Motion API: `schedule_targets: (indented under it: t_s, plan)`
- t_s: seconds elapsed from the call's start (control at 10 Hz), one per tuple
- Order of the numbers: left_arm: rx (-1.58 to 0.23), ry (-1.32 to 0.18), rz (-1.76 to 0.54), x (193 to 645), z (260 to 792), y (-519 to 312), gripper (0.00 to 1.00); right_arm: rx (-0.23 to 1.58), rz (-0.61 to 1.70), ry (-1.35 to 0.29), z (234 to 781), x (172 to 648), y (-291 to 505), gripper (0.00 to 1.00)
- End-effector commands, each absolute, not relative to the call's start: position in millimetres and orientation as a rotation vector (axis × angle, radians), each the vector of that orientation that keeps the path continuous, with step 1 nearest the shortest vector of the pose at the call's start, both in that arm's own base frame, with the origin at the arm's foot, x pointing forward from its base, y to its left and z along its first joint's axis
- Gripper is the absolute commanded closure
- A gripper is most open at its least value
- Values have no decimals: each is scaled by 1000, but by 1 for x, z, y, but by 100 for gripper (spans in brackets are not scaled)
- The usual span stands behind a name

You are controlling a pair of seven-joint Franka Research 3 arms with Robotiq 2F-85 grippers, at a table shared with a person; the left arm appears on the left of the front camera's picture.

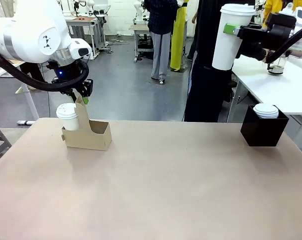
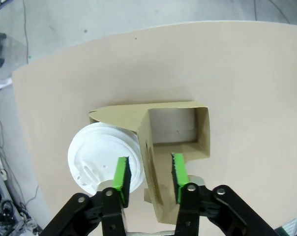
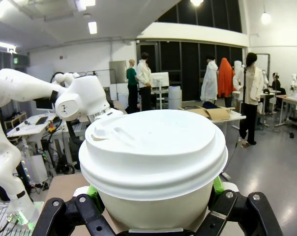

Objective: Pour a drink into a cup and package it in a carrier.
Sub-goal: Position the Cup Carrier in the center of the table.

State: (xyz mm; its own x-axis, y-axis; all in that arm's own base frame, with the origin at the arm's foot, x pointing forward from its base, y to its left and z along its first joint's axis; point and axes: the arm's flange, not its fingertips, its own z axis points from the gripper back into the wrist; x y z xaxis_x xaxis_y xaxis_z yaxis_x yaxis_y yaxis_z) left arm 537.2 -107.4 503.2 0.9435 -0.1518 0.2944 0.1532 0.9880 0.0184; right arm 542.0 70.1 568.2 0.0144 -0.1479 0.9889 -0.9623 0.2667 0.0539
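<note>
Table [image 1: 181, 190] was tan; your left gripper [image 2: 149, 164] straddled the carrier [image 1: 93, 137] handle, fingers [image 2: 123, 172] apart, not clamped. Your right gripper [image 1: 230, 31] clamped a lidded cup [image 1: 226, 50] aloft.

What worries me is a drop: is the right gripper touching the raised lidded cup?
Touching. The front view shows the right gripper pressing a green pad flat against the raised cup; the right wrist view shows it between the fingers.
</note>
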Motion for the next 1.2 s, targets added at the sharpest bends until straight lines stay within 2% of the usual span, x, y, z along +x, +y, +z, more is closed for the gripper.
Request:
schedule_targets:
  t_s: [0.0,0.4,0.5,0.6,0.9,1.1]
  plan:
    - [-12,-281,-134,541,506,-106,100,1110,911,-1413,573,541,71,9]
    - [18,-281,-101,544,502,-101,100,1110,911,-1413,573,541,71,9]
    - [-6,-210,-114,544,503,-103,100,1110,911,-1413,573,541,71,9]
    - [-2,-286,-140,539,500,-103,100,1110,911,-1413,573,541,71,9]
    - [-2,-270,-140,539,502,-105,98,1110,911,-1413,573,541,71,9]
    - [-38,-336,-159,513,531,-112,98,1110,911,-1413,573,541,71,9]
